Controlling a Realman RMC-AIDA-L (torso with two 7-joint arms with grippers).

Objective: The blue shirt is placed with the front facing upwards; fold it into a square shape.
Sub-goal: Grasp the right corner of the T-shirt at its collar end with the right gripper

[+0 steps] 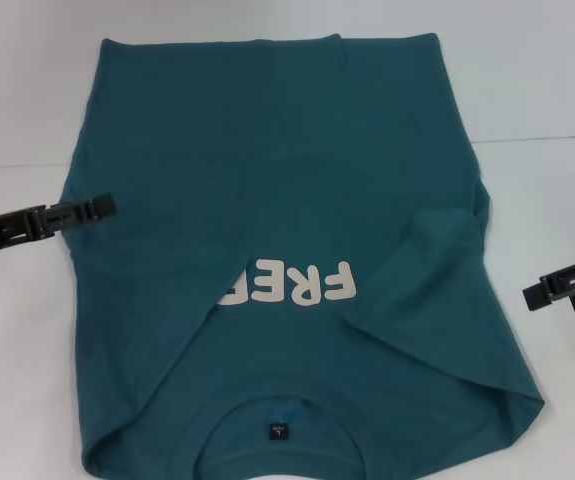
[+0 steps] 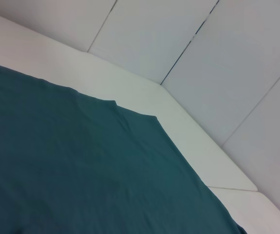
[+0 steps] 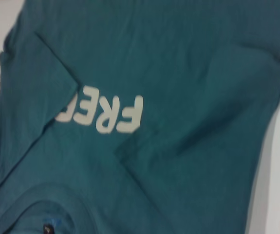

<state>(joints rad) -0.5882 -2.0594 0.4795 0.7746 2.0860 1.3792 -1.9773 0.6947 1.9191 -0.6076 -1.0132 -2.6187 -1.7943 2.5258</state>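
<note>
— Where's the shirt (image 1: 287,250) now?

— Flat on the white table (image 1: 537,90), front up, collar (image 1: 279,415) at my end. Both sides look folded in over the middle, and the flaps hide part of the letters (image 1: 297,285).

— So which step are we on?

— I think the side folds are done. Next, I'd guess, comes folding it end to end to make the square — that needs both claws gripping one end and carrying it over evenly.

— And the claws?

— The left claw (image 1: 102,207) hovers over the shirt's left edge. The right claw (image 1: 547,288) sits off the cloth, beside its right edge. Neither seems to hold anything; the right one is open, but whether the left is open or closed, I can't tell.

— Do the wrist views add much?

— The left wrist shows the far hem (image 2: 115,105) and wall panels (image 2: 203,53). The right wrist shows the flaps and letters up close — neither shows fingers.
</note>
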